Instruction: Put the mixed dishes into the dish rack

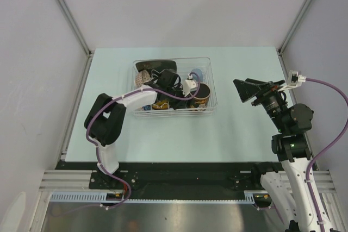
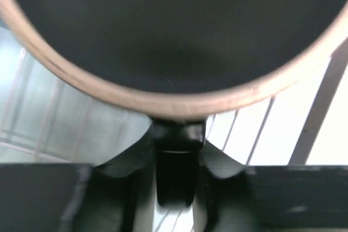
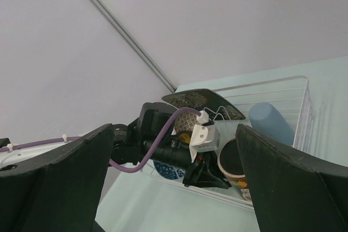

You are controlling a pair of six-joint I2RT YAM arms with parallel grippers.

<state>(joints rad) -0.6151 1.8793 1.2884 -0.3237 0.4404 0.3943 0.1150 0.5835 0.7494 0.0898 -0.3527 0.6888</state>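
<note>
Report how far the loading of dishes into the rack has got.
Done: the square dark plate, the blue-patterned bowl and the light-blue mug sit inside the dish rack. In hand: the left gripper is at a tan-rimmed cup in the rack; its grip is unclear. The right gripper hangs open. Left: probably only letting go and withdrawing; no dish shows outside the rack.
</note>
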